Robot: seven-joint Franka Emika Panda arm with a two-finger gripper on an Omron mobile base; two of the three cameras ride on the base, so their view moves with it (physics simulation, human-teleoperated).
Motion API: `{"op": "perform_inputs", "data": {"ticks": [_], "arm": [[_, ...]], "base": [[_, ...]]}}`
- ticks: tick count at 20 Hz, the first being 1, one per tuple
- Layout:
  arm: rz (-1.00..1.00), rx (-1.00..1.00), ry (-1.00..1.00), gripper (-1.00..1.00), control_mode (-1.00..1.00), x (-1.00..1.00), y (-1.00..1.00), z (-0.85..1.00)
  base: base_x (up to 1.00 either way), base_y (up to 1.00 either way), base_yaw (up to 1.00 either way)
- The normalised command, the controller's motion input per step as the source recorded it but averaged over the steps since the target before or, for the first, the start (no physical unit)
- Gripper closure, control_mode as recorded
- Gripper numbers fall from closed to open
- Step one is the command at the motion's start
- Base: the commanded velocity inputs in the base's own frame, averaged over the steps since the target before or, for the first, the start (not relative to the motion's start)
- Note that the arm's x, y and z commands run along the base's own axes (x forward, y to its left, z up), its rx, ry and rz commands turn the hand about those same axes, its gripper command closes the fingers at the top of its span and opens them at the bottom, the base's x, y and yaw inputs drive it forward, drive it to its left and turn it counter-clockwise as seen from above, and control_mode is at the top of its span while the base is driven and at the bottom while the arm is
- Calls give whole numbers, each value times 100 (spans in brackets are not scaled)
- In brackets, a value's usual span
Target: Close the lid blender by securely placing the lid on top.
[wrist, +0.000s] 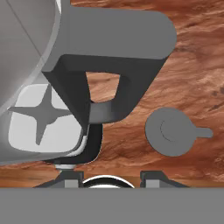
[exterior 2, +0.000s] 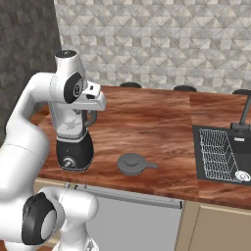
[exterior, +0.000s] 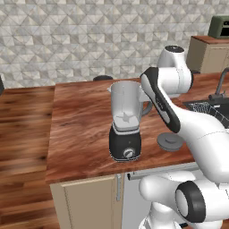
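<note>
The blender [exterior: 125, 120] stands near the counter's front edge, a clear jar with a grey handle [wrist: 109, 74] on a black base with a silver dial [exterior 2: 67, 162]. Its jar is uncovered, and the blade [wrist: 41, 114] shows at its bottom. The lid [exterior 2: 131, 163], a dark grey disc with a centre knob and a small side tab, lies flat on the counter to the blender's right, apart from it [exterior: 170, 142] [wrist: 172, 131]. My gripper [wrist: 111, 177] hangs open above the jar's handle side, with nothing between its fingers. In the right base view the hand [exterior 2: 93, 99] is level with the jar's rim.
A sink with a wire rack [exterior 2: 220, 156] and a dark faucet [exterior 2: 242, 117] sits at the counter's right. Small black round caps [exterior 2: 185, 88] line the far edge by the tiled wall. Bare wooden counter [exterior 2: 147, 122] lies behind the lid. My own arm [exterior: 165, 107] reaches in from the side to the jar's handle side.
</note>
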Motion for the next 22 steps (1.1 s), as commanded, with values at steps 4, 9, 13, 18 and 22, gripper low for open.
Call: {"op": "perform_inputs", "data": {"ticks": [4,9,13,18,22], "arm": [[0,0,0,-100,-100,0,0,0],[-7,5,-14,-100,-100,-54,-26,-20],[-31,17,-4,-100,-100,-86,-93,-22],[-45,23,0,-100,-100,-62,-100,-5],[-54,25,4,-100,-100,-24,-100,-3]], "base": [[0,0,0],[0,0,0],[0,0,0],[0,0,0],[0,0,0]]}}
